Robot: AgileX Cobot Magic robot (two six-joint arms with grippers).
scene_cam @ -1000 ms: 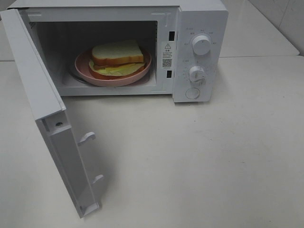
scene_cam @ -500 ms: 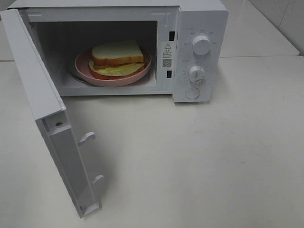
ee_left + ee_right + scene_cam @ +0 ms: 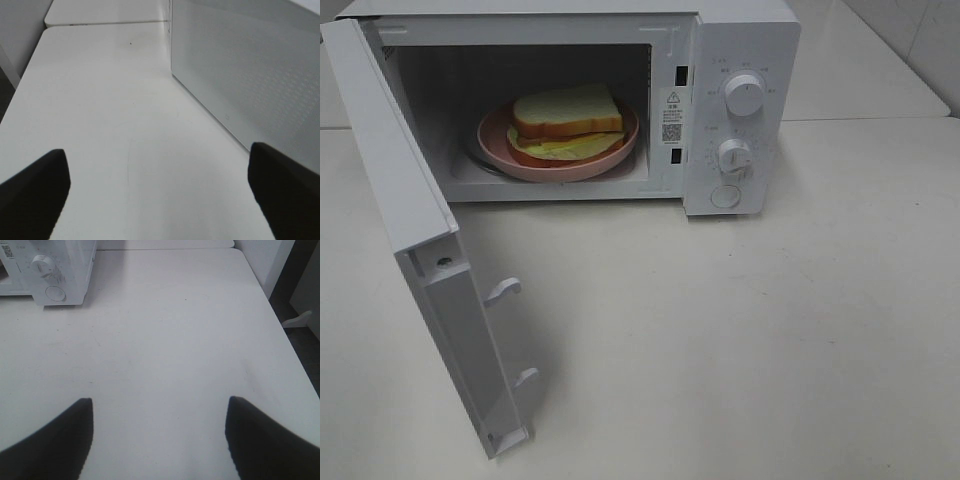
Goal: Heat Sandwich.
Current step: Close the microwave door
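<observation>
Sandwich (image 3: pixel 567 118) on pink plate (image 3: pixel 560 168) inside open-doored microwave (image 3: pixel 740 40), upper left of frame — left gripper (image 3: pixel 156 150) spread wide and right gripper (image 3: pixel 160 400) part open.

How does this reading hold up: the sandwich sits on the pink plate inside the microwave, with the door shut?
Not quite: the door is swung wide open, as the exterior high view shows. The sandwich does sit on the pink plate inside the microwave.
</observation>
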